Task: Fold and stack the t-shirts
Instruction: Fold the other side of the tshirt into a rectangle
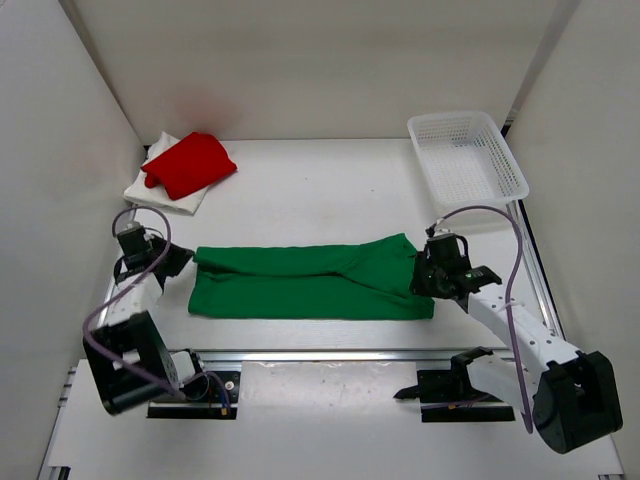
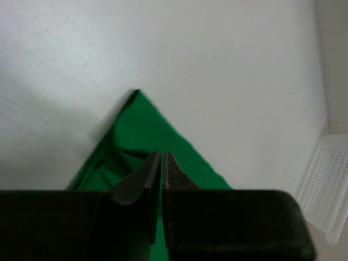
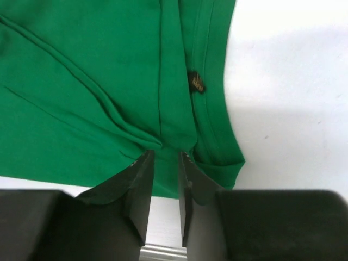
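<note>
A bright green cloth t-shirt (image 1: 310, 282), folded lengthwise into a long band, lies on the white table (image 1: 330, 190). The left gripper (image 2: 161, 155) is pinched closed on its left corner, and the right gripper (image 3: 166, 155) is partly open at its right end. Beyond its left end, a folded red t-shirt (image 1: 190, 164) rests on a folded white t-shirt (image 1: 160, 196). Beyond its right end sits a white plastic lattice basket (image 1: 455, 117).
</note>
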